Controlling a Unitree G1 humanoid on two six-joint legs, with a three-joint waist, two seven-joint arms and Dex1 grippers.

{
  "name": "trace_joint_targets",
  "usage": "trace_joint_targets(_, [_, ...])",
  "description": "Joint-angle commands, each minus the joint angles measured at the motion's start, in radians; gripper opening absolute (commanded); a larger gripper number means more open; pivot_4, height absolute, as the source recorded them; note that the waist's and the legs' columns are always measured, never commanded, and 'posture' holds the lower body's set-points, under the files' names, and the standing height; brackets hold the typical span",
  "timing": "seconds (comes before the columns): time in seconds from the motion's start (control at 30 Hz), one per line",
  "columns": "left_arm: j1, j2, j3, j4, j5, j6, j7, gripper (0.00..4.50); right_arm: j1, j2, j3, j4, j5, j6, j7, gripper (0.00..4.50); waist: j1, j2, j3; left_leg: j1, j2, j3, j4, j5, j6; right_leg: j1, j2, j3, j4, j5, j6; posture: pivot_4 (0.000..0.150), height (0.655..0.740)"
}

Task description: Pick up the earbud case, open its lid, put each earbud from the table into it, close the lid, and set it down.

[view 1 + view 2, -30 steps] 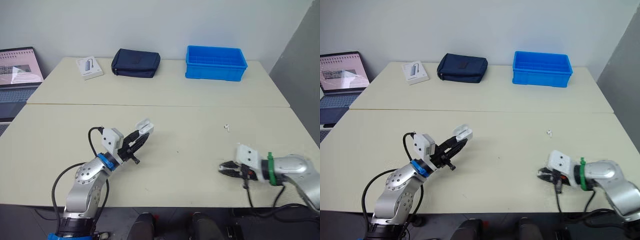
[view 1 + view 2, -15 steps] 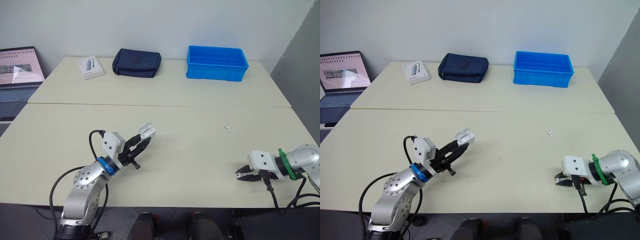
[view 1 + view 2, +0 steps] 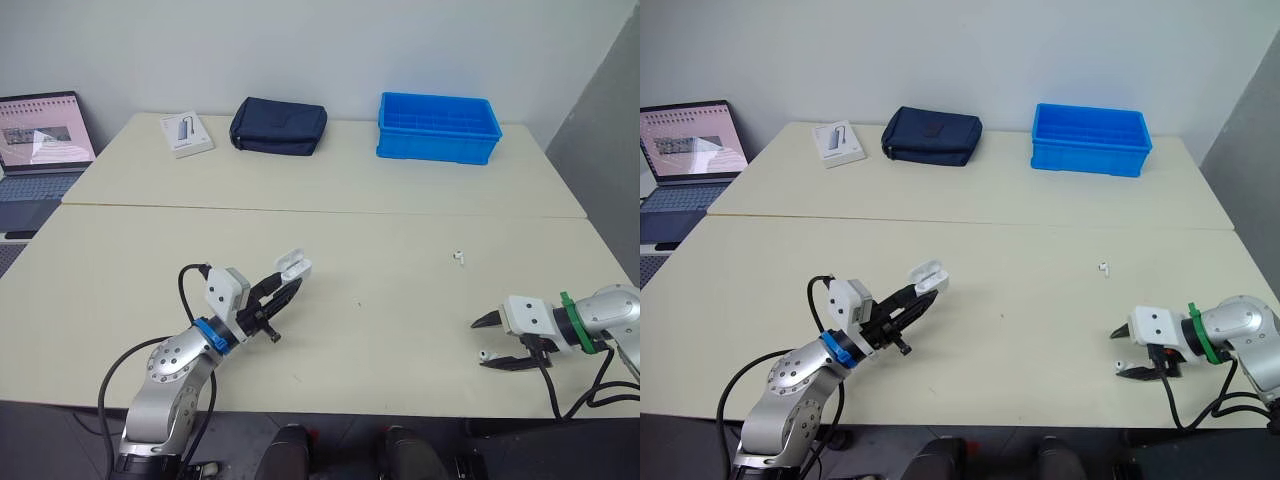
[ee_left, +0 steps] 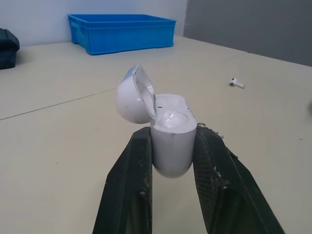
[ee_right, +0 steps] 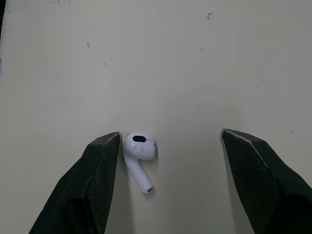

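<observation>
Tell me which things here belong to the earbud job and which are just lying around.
For the job: earbud case, lid open, in the left gripper; earbud by the open right gripper; second earbud farther out.
Lying about: laptop, white box, navy pouch, blue bin.

A white earbud case (image 3: 293, 266), its lid flipped open, is seen left of centre. One white earbud (image 3: 457, 256) is laid right of centre, a second earbud (image 3: 484, 354) at lower right.
</observation>
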Motion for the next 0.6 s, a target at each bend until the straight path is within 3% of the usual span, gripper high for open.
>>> trace_joint_targets(0.03, [-0.004, 0.002, 0.0, -0.045, -0.012, -0.006, 0.001, 0.79, 0.033, -0.066, -0.088, -0.177, 0.045, 0.116, -0.015, 3.47, 0.001, 0.0, 0.0, 0.0, 0.0, 0.0, 0.0, 0.0, 0.0, -0.001, 0.0, 0.0, 0.0, 0.0, 0.0, 0.15, 0.74])
trace_joint_targets(0.2, [0.006, -0.003, -0.01, -0.046, -0.011, -0.009, 0.002, 0.79, 0.063, -0.148, -0.087, -0.392, -0.025, 0.342, -0.084, 3.47, 0.002, 0.0, 0.0, 0.0, 0.0, 0.0, 0.0, 0.0, 0.0, -0.001, 0.0, 0.0, 0.0, 0.0, 0.0, 0.15, 0.74])
trace_joint_targets(0.33, [0.003, -0.008, -0.018, -0.041, -0.008, -0.01, 0.003, 0.79, 0.012, -0.169, 0.001, -0.494, -0.109, 0.477, -0.109, 3.47, 0.002, 0.0, 0.0, 0.0, 0.001, 0.0, 0.0, 0.0, 0.0, -0.001, -0.002, 0.0, 0.0, 0.0, 0.0, 0.15, 0.74])
trace_joint_targets(0.6, [0.004, -0.01, -0.025, -0.037, -0.004, -0.017, 0.002, 0.79, -0.085, -0.135, 0.177, -0.445, -0.236, 0.495, -0.095, 3.47, 0.001, 0.0, 0.0, -0.002, 0.0, 0.001, 0.0, 0.0, 0.0, -0.003, -0.003, 0.0, 0.0, 0.0, 0.0, 0.15, 0.74])
